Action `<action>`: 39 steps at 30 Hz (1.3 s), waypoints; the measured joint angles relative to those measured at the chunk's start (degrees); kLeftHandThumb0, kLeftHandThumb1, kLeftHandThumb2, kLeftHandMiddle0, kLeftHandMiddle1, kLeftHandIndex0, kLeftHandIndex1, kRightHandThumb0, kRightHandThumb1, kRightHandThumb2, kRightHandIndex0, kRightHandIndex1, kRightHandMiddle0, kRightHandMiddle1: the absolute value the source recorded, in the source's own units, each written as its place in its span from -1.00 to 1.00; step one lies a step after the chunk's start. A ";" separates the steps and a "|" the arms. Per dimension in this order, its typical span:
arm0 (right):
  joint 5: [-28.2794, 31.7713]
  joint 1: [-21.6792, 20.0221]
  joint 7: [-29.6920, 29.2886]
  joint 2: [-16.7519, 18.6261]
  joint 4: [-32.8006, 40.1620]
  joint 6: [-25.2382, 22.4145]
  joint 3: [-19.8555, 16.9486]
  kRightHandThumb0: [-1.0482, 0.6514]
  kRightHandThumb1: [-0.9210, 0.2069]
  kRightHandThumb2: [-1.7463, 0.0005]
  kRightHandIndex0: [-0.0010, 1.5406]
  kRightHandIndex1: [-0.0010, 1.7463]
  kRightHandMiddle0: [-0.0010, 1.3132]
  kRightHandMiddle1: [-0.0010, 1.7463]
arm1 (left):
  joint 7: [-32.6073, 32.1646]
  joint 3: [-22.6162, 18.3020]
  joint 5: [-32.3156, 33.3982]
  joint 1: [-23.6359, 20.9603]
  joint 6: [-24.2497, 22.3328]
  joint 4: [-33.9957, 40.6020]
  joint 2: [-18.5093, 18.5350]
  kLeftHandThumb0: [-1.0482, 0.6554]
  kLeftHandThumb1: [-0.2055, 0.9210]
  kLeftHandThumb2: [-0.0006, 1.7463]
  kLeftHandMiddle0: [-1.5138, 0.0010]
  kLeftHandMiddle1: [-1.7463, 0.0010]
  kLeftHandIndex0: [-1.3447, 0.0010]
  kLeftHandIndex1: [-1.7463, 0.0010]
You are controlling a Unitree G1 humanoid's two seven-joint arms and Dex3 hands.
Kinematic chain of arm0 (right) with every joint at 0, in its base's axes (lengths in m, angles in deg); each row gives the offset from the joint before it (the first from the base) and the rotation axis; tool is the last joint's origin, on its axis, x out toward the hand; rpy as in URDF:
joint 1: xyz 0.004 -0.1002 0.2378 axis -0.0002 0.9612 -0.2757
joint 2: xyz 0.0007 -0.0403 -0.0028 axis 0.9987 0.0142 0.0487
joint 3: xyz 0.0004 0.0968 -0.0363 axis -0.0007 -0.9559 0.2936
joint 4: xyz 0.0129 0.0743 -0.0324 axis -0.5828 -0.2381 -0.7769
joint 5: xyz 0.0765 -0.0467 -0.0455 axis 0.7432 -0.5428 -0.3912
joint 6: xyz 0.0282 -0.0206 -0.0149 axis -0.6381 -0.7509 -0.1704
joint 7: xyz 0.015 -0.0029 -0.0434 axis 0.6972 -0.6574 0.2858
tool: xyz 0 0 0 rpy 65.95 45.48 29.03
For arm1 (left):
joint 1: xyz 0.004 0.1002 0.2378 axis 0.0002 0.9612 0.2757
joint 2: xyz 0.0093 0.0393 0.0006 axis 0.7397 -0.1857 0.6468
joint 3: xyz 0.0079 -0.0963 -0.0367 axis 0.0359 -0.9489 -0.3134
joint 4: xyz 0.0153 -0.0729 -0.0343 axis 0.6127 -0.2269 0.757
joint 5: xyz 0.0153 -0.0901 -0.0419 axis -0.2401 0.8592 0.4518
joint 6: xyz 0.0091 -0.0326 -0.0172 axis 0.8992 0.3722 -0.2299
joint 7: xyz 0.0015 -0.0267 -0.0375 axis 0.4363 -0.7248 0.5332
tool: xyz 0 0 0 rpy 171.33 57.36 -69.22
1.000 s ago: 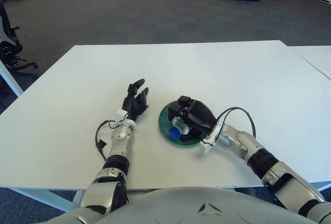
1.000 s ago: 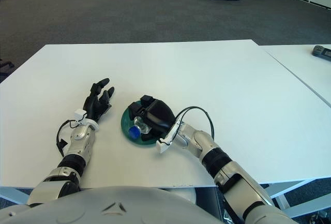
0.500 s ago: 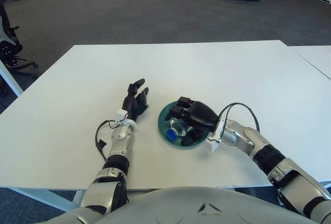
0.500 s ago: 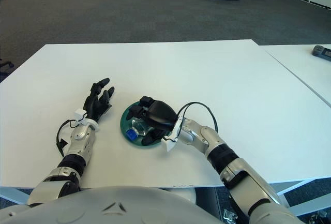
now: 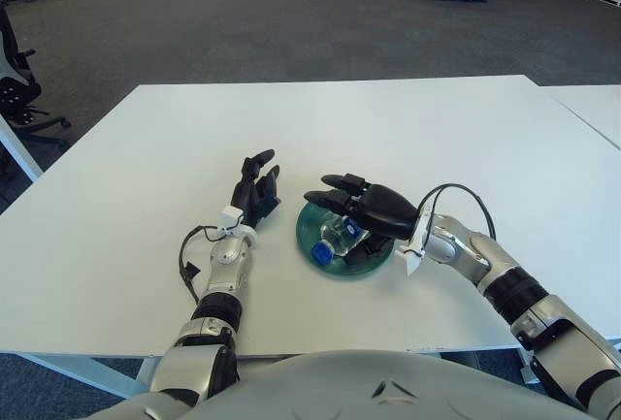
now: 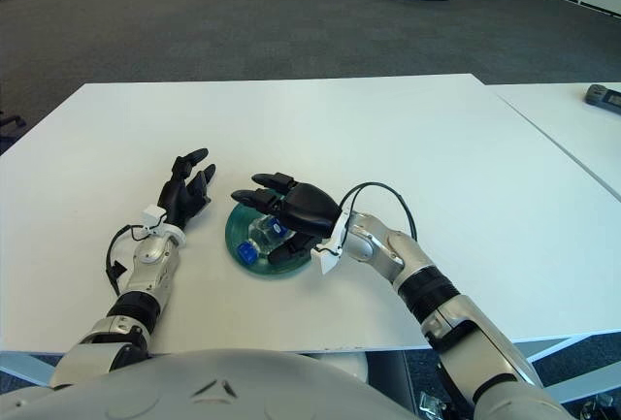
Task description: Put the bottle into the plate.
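A small clear bottle [image 5: 337, 239] with a blue cap lies on its side in the dark green plate [image 5: 304, 236], cap toward the front left. My right hand [image 5: 346, 212] hovers just over the bottle from the right, open, with its fingers stretched out above the bottle and not closed around it. My left hand [image 5: 254, 190] shows left of the plate, fingers relaxed and pointing away, holding nothing. In the right eye view the bottle [image 6: 264, 237] and the plate [image 6: 236, 242] appear the same way.
The white table [image 5: 388, 129] stretches wide behind and to both sides of the plate. A second white table at the right carries a dark device [image 6: 604, 96]. An office chair [image 5: 17, 90] stands off the left edge.
My right hand has opened and lifted off the bottle, drawing back slightly to the right. The bottle now lies loose in the plate. The left hand has not moved.
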 measured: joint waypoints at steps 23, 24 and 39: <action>16.75 -2.80 -8.55 5.96 -7.24 -3.40 -18.68 -0.97 -1.00 0.13 -1.00 -1.00 -0.94 -0.97 | 2.45 -1.28 3.18 -0.24 -0.50 -0.55 -0.95 -0.53 1.00 -0.11 0.27 0.90 1.00 -0.13; 18.08 -3.22 -9.60 7.16 -9.36 -3.42 -19.75 -0.95 -1.00 0.12 -1.00 -1.00 -0.94 -0.96 | 2.45 -1.30 3.21 -0.28 -0.41 -0.52 -0.94 -0.52 1.00 -0.11 0.26 0.90 1.00 -0.13; 43.24 -10.47 -3.55 20.36 -42.81 -5.65 -36.41 -0.59 -1.00 0.05 -0.59 -0.92 -1.00 -0.20 | 2.35 -1.28 2.91 -0.19 -0.20 0.02 -1.12 -0.53 1.00 -0.11 0.23 0.87 0.98 -0.14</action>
